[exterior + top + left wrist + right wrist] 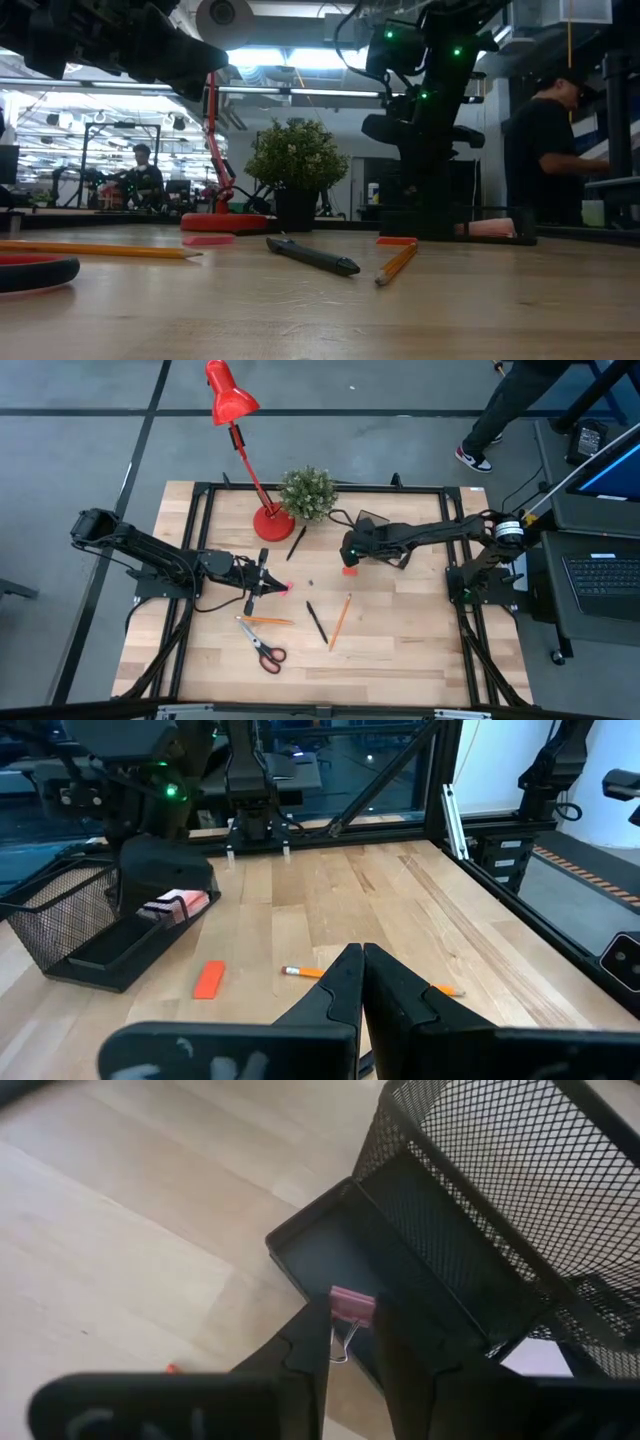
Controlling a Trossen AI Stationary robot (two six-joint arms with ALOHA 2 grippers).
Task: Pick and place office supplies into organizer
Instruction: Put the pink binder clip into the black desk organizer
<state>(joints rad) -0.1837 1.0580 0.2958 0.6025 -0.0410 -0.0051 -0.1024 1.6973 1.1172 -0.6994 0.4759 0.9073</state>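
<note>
The black mesh organizer (373,523) stands at the far middle of the table; a pink pad (176,905) lies in its low tray. My right gripper (348,552) hovers at the organizer's near side, shut on a small pink clip (351,1304) above the tray (330,1250). A red eraser (350,571) lies just in front. Two pencils (340,622) (266,620), a black pen (316,622), red-and-black-handled scissors (263,649) and a pink eraser (289,588) lie on the wood. My left gripper (267,582) waits shut at the left. My right gripper pinches the pink clip's body (352,1298) between its two fingers (305,1335), which slant down from the table's right. The clip's thin wire loop (343,1346) hangs between the fingers. The clip is lifted clear, over the organizer's open tray.
A red desk lamp (272,525) and a small green plant (307,493) stand at the far edge, left of the organizer; a second pen (297,542) lies beside them. A person (545,150) stands beyond the table's right side. Bare wood lies toward the near right.
</note>
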